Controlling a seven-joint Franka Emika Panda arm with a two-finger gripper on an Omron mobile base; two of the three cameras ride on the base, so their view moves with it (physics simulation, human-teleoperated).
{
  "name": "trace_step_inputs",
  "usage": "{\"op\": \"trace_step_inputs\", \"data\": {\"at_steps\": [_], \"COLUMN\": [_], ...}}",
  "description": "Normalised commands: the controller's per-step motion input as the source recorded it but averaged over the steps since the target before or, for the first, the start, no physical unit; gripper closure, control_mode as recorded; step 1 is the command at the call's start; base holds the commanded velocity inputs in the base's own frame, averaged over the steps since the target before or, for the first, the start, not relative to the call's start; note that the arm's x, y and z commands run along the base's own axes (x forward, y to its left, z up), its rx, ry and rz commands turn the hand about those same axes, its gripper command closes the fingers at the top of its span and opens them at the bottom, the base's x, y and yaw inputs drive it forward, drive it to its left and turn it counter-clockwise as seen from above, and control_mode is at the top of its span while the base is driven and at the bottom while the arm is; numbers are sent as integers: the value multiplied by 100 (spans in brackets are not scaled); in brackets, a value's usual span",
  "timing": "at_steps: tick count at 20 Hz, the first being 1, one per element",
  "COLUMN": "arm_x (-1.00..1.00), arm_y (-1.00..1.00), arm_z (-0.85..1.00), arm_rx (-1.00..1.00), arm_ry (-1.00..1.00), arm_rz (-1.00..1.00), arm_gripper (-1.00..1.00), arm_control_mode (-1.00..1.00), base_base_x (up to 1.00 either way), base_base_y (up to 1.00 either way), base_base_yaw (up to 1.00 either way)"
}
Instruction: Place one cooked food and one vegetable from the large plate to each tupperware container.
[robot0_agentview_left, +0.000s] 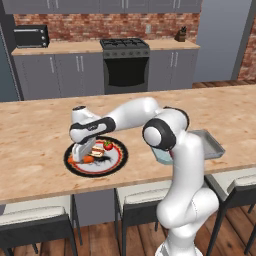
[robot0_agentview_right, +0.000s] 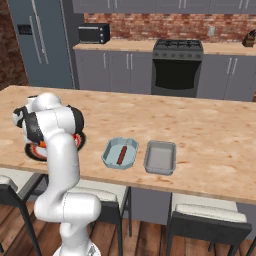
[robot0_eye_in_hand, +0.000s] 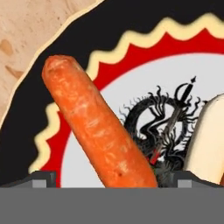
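The large plate (robot0_agentview_left: 121, 156), black-rimmed with a red ring, lies on the wooden island counter. On it are an orange carrot (robot0_agentview_left: 86, 160), a layered pale food slice (robot0_agentview_left: 98, 149) and a small red vegetable (robot0_agentview_left: 107, 145). My gripper (robot0_agentview_left: 79, 152) points down over the plate's left part. In the hand view the gripper (robot0_eye_in_hand: 116, 181) is open, its tips on either side of the carrot (robot0_eye_in_hand: 98, 127), which lies across the plate (robot0_eye_in_hand: 65, 43). A pale blue tupperware container (robot0_agentview_right: 131, 149) holds a brown sausage (robot0_agentview_right: 121, 155). A grey tupperware container (robot0_agentview_right: 160, 157) beside it is bare.
The containers sit right of the plate near the counter's front edge; the grey one (robot0_agentview_left: 213, 146) shows past my arm. Stools stand under the counter's edge. A stove, cabinets and a fridge line the far wall. A pale rounded food (robot0_eye_in_hand: 209, 140) lies close to the carrot.
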Motion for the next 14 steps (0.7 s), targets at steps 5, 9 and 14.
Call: {"op": "trace_step_inputs", "data": {"at_steps": [5,9,14], "arm_x": [1,0,0], "arm_y": [12,6,1], "arm_z": [-26,-30,-21], "arm_rx": [-1,-1,0], "arm_ry": [0,0,0], "arm_rz": [0,0,0], "arm_gripper": [-100,-100,-100], "arm_control_mode": [-100,-100,-100], "base_base_x": [0,0,0], "base_base_y": [0,0,0], "base_base_yaw": [0,0,0]}}
